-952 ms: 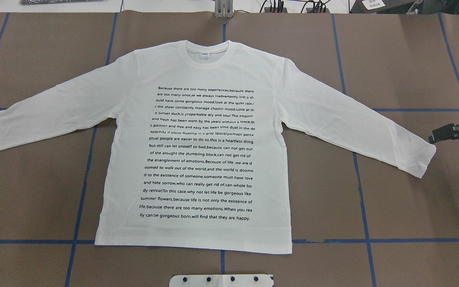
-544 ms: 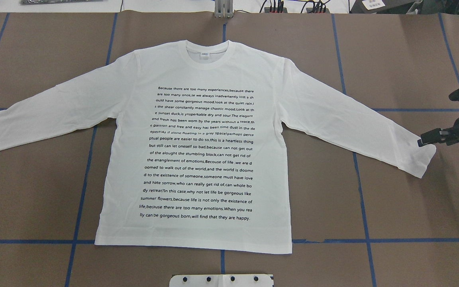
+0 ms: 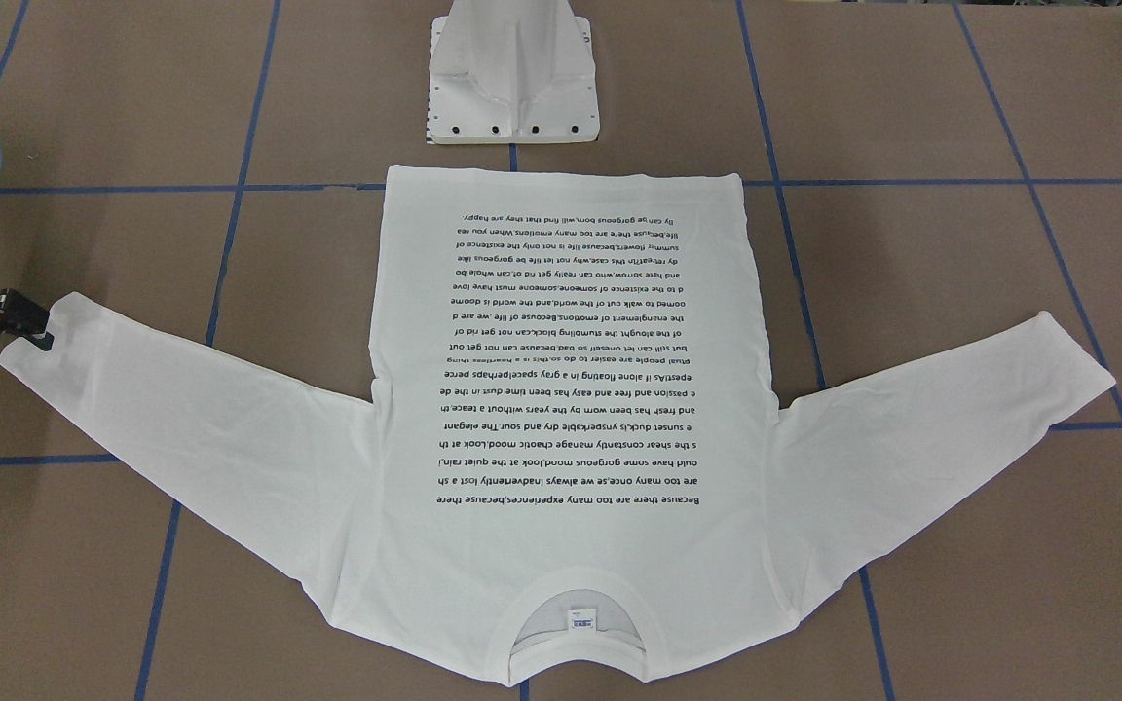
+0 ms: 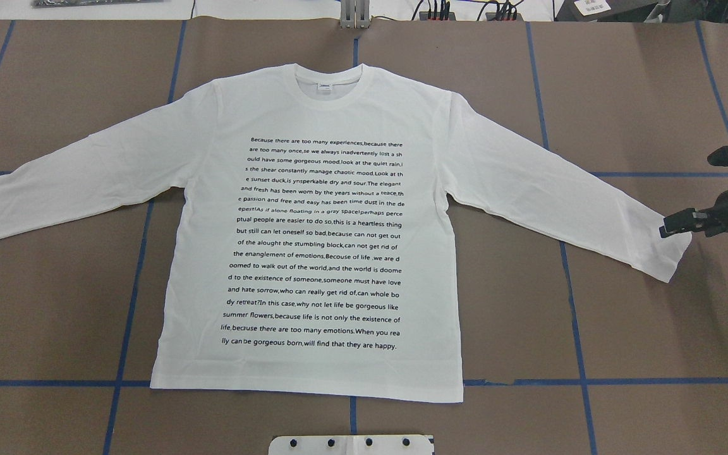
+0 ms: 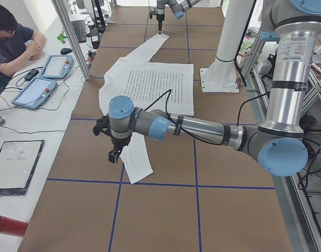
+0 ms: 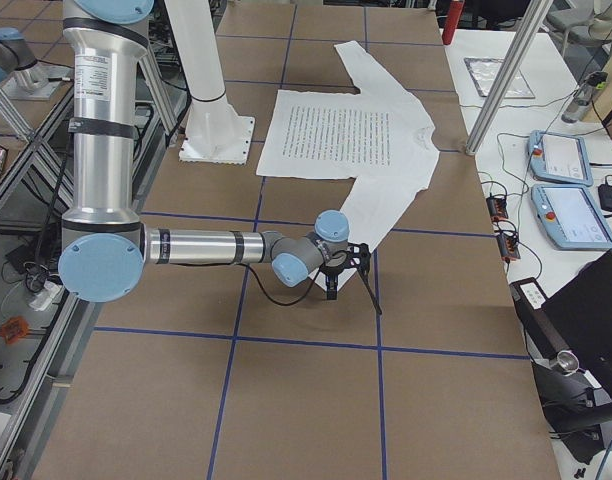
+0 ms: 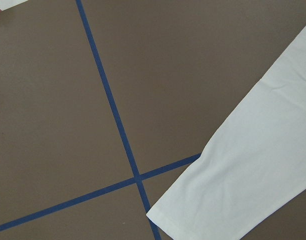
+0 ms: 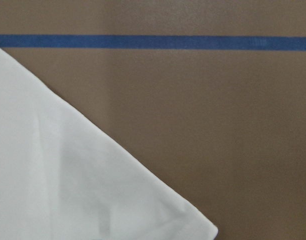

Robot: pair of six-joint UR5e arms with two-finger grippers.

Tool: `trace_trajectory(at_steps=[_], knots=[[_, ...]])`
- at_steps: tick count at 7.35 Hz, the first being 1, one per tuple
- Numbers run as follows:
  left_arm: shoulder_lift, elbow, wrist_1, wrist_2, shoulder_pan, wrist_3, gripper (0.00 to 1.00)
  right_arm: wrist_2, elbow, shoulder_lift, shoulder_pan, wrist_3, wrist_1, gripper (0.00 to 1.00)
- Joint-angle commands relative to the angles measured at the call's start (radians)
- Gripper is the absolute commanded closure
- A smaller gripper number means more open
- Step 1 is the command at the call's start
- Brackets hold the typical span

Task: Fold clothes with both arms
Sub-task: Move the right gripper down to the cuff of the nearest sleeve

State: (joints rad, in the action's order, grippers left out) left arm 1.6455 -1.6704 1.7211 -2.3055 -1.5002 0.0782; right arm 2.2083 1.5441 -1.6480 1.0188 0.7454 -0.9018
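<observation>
Right arm (image 6: 206,247) stretches low, fingers (image 4: 677,225) at the T-shirt cuff (image 4: 672,256).

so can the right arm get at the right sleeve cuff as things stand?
Probably yes. The right gripper is over a corner of the cuff, which lies flat on the table with nothing else near it. Whether they touch can't be judged.

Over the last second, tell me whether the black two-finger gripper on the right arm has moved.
Yes. The right gripper moved left in the overhead view, away from the blue tape line, onto the cuff of the white T-shirt.
</observation>
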Motion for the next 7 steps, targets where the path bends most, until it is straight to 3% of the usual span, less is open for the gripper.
trace_trajectory(at_steps=[1, 5, 6, 7], knots=[[-0.001, 0.0, 0.0, -0.002, 0.0, 0.0, 0.0, -0.001, -0.002, -0.015, -0.003, 0.0, -0.006, 0.02], [-0.003, 0.001, 0.0, -0.002, 0.002, 0.002, 0.0, -0.002, -0.019, -0.01, -0.017, 0.002, -0.016, 0.03], [-0.003, 0.001, 0.0, -0.002, 0.0, 0.002, 0.0, -0.002, -0.019, -0.01, -0.02, 0.002, -0.016, 0.08], [-0.003, 0.001, 0.0, -0.002, 0.0, 0.002, 0.0, -0.002, -0.024, -0.01, -0.023, 0.002, -0.016, 0.22]])
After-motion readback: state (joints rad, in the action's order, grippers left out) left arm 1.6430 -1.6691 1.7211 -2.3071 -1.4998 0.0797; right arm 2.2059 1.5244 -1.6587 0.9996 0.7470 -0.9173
